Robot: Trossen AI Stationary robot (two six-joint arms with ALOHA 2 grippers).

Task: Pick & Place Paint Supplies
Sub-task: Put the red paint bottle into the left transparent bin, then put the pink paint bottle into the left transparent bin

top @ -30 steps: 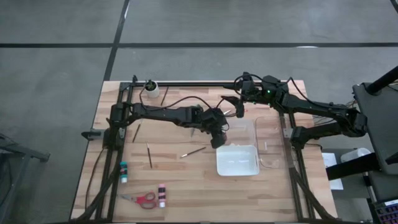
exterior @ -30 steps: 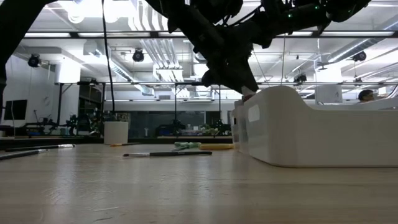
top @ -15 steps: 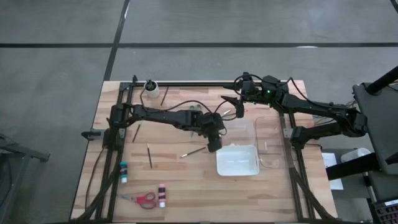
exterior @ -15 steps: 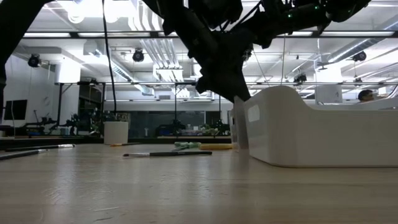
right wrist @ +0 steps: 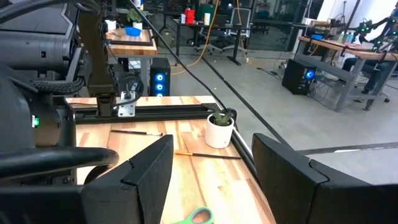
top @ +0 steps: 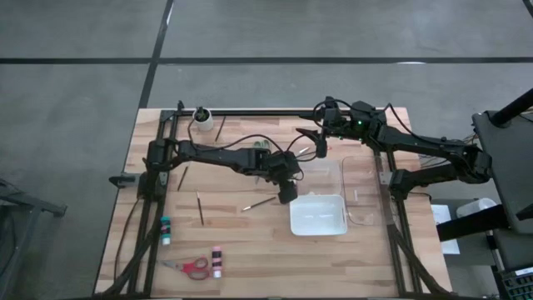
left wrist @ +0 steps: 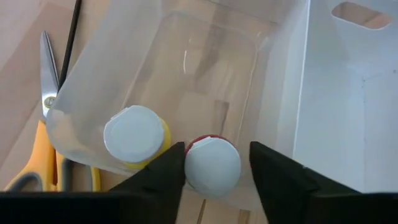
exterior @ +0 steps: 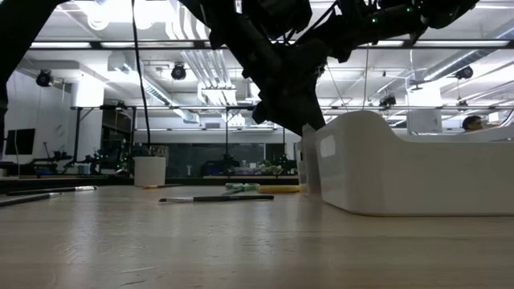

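Observation:
Two paint bottles with pale caps stand upright in the clear container [left wrist: 205, 62]: a yellow one [left wrist: 135, 135] and a red one [left wrist: 212, 165]. My left gripper [left wrist: 217, 152] [top: 288, 193] points down over the container's left end, open, its fingers on either side of the red bottle's cap. My right gripper [right wrist: 208, 180] [top: 321, 143] waits open above the table's far side, holding nothing. On the wood lie yellow scissors [left wrist: 43, 155], green scissors [exterior: 241, 188], red scissors [top: 191, 267], a teal bottle [top: 166, 230], a red-banded bottle [top: 217, 261] and thin brushes [top: 200, 208] [top: 258, 202]. My left gripper comes at the red bottle's cap [left wrist: 189, 163] slanting down from the table's left. One finger [left wrist: 165, 177] stands right at the cap's edge, and I cannot tell whether it touches. The other finger [left wrist: 273, 177] is apart from it. The bottle stands on the container's floor.
A white tray [top: 318, 214] sits just nearside of the clear container, tall in the low view [exterior: 401, 177]. A small white cup [top: 201, 117] stands at the far left, with a brush [top: 220, 127] beside it. A clear flat piece [top: 362, 193] lies right of the tray.
My left gripper has sunk a little and drawn slightly toward the table's left at the clear container's end. The red bottle that showed below its fingers in the low view no longer shows there.

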